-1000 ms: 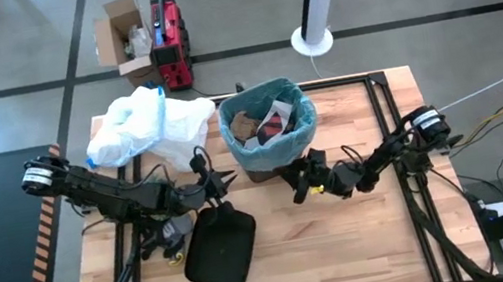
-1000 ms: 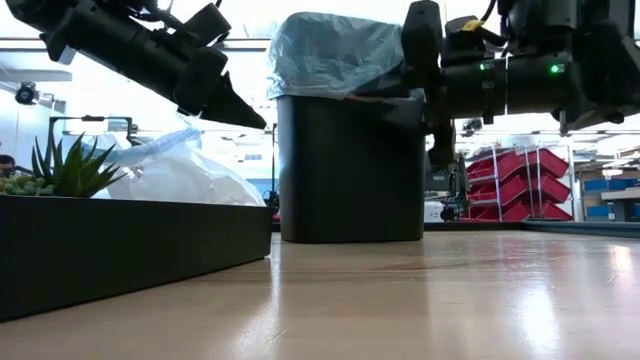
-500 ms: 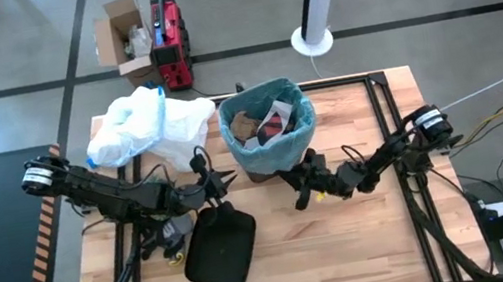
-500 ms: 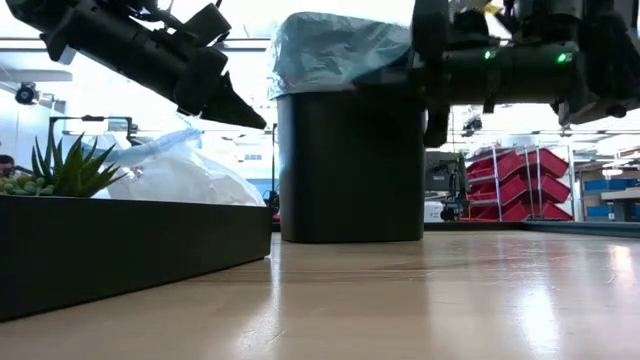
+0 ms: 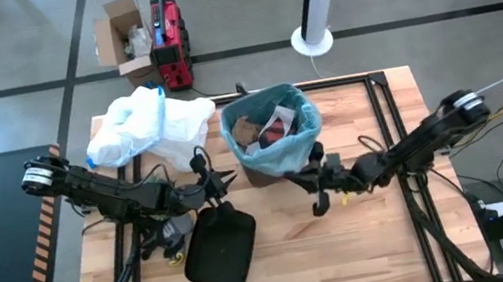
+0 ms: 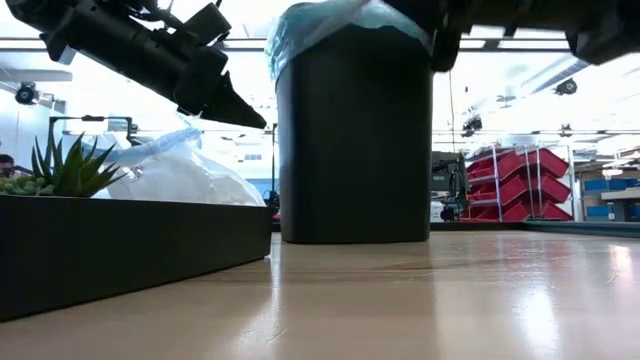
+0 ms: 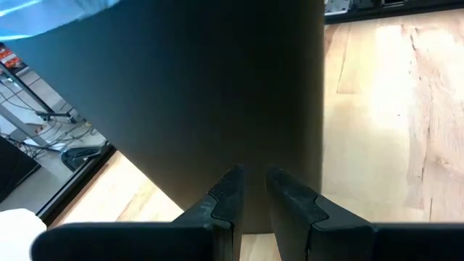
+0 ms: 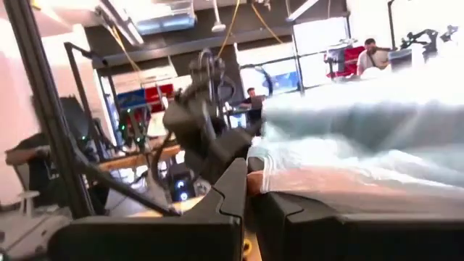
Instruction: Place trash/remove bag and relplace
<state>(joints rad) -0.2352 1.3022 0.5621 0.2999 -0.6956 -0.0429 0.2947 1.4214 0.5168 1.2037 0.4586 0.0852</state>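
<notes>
With the trash point(image 5: 265, 127) already lying in the bin point(image 5: 265, 164) on the counter point(image 5: 369, 244), the right gripper point(image 5: 315, 173) has its fingers pinched closed on the blue bag point(image 5: 278, 149) at the rim, the left gripper point(image 5: 222, 181) waits nearly closed and empty beside the bin, and removing and replacing remain.

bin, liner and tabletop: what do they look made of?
Bin: looks like matte black rigid plastic, smooth and without seams. Liner: thin translucent light-blue plastic film, crinkled over the rim. Tabletop: light wood planks with visible grain and a slight sheen, probably sealed.
</notes>
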